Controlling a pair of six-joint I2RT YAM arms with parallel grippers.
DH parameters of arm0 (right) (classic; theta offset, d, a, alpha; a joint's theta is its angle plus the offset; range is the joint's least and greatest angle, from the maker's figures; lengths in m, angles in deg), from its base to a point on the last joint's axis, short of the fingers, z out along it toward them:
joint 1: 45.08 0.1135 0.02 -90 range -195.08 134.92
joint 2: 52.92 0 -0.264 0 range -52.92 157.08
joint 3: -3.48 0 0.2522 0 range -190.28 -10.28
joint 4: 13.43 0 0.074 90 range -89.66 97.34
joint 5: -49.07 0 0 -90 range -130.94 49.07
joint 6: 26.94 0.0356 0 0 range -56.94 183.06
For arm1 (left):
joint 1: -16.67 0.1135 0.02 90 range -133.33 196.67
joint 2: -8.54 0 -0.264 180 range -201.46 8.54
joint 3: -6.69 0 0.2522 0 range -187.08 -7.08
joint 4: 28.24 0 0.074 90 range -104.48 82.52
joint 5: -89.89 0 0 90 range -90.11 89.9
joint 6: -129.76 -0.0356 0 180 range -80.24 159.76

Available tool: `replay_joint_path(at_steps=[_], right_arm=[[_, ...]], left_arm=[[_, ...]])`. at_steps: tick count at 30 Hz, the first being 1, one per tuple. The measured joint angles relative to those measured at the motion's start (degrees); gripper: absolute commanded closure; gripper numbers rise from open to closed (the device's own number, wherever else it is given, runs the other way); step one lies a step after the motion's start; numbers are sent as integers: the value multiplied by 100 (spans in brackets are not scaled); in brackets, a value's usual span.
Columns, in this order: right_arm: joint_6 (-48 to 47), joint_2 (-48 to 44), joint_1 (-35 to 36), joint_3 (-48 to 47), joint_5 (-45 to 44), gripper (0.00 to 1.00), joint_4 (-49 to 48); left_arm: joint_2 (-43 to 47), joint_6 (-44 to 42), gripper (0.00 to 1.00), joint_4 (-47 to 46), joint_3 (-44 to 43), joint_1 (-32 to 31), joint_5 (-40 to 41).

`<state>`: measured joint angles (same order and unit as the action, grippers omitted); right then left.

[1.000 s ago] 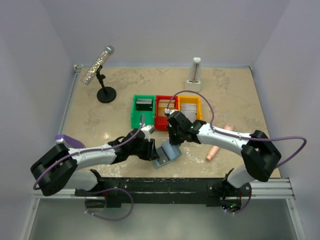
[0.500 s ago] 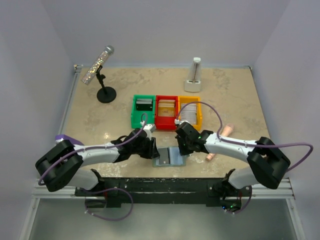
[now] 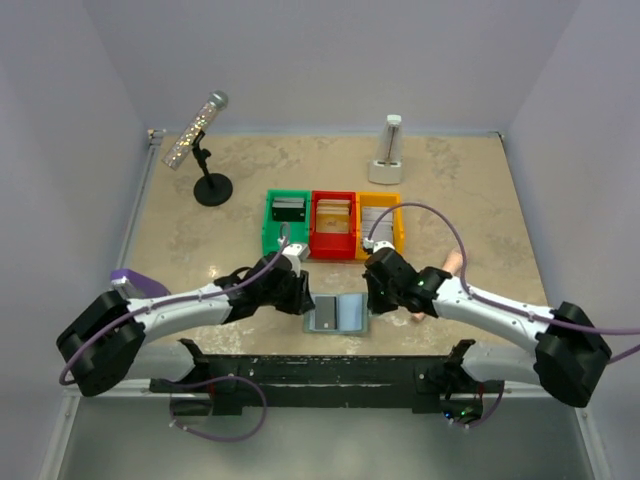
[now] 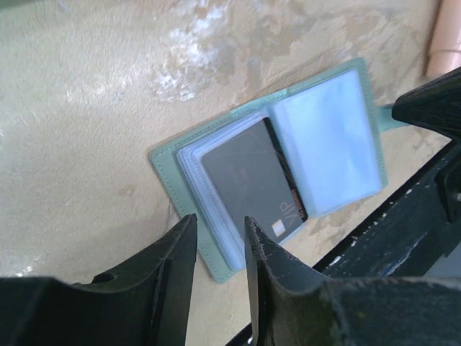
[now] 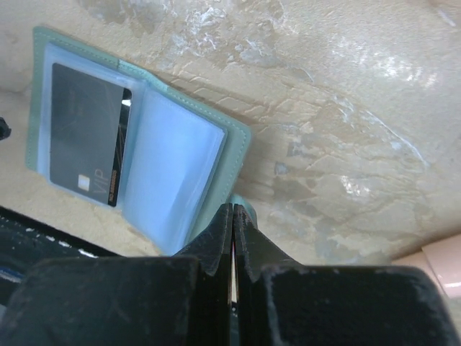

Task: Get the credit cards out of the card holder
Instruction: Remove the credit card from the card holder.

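Just one card holder [image 4: 328, 144], one card [image 4: 248, 180], three bins [image 3: 332, 251]

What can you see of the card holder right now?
The card holder is a pale blue-green, leather-look wallet lying open and flat on the table near its front edge. Both panels carry clear plastic pockets; the left one shows a dark card, the right one looks empty. The right gripper is shut at its small edge tab, apparently pinching it. The left gripper hovers open over the left panel's edge; contact unclear.
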<state>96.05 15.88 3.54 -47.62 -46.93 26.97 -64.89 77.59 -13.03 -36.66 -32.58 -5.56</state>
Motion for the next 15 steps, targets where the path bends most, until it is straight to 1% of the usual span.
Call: replay_joint_path(at_steps=[6, 9, 12, 15], right_arm=[[-74, -741, 0, -297, -192, 100, 632], [-118, -1078, 0, -533, -144, 100, 754], [-164, -1303, -9, -656, 291, 100, 581], [-173, -1217, -9, -697, 901, 100, 195]], left_arm=[[682, -151, 63, 356, -232, 0, 68], [820, -144, 67, 273, -240, 0, -72], [704, -96, 71, 24, -238, 0, -299], [472, -31, 76, -398, -118, 0, -511]])
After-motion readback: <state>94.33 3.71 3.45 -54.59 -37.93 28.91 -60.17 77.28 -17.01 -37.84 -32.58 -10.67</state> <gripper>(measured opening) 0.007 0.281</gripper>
